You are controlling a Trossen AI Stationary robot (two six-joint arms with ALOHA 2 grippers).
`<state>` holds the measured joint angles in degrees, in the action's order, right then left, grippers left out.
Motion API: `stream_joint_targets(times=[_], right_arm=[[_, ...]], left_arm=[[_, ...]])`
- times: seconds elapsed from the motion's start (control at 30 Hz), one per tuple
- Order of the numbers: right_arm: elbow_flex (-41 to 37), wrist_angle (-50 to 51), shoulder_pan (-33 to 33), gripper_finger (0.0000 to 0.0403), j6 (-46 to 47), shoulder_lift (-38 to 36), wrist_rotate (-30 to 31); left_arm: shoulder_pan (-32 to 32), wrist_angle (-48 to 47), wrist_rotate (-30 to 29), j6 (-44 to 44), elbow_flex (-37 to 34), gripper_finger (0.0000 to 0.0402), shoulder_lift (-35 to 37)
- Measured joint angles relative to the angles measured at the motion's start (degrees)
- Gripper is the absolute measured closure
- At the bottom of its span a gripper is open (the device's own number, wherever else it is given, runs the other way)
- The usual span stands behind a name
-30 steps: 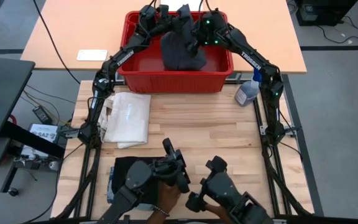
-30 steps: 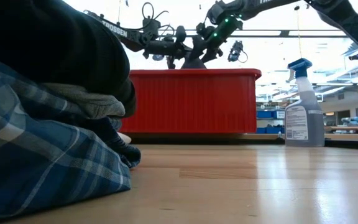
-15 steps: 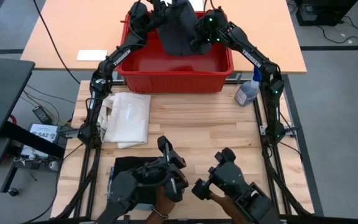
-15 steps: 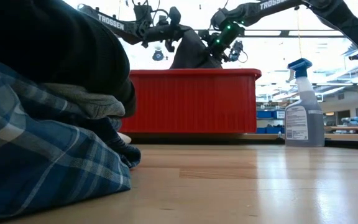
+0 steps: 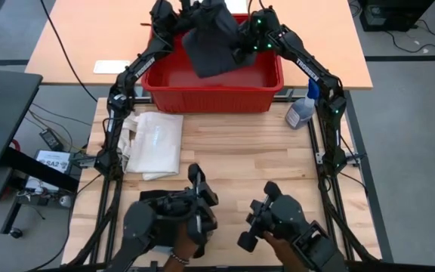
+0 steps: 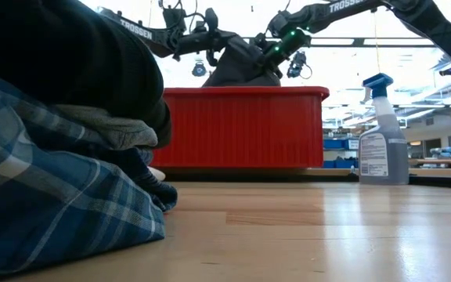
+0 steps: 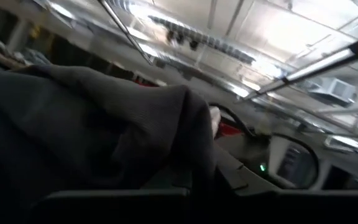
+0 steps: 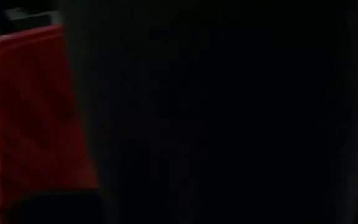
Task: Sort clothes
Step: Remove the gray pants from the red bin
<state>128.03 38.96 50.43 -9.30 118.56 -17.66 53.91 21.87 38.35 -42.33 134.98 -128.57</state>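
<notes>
Dark grey cloth [image 5: 211, 39] hangs over red bin [image 5: 202, 97]; left gripper [image 5: 178, 15] and right gripper [image 5: 242, 44] both grasping it.

Both arms reach fully out toward 12 o'clock, wrists raised high at the far end of the table. Left gripper [image 5: 189, 10] sits at about 11 o'clock, right gripper [image 5: 240, 41] at about 1 o'clock; the two heads point toward each other and are near one another. Each is clamped on the dark grey cloth [image 5: 214, 41], which hangs between them. Green light lit on right wrist.
</notes>
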Motion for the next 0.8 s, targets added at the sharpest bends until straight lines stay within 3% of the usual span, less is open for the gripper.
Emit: stream_joint_targets(times=[0.1,0.23,0.47,0.8], right_arm=[[0.2,1.7,0.0,0.0363,-1.0,-0.8,-3.2],[1.1,5.5,0.0,0.0356,-1.3,-1.8,-6.1],[1.2,11.1,-0.1,0.0357,-4.1,-3.7,-6.0],[1.2,10.8,-3.1,0.0357,-5.6,-8.6,-4.4]], left_arm=[[1.0,-2.1,4.5,0.2,0.0,0.0374,0.3],[1.9,-3.3,5.9,0.3,0.0,0.0359,0.4],[2.4,-3.5,10.0,1.4,0.0,0.0337,0.3],[1.9,-0.4,17.2,2.8,0.0,0.037,2.0]])
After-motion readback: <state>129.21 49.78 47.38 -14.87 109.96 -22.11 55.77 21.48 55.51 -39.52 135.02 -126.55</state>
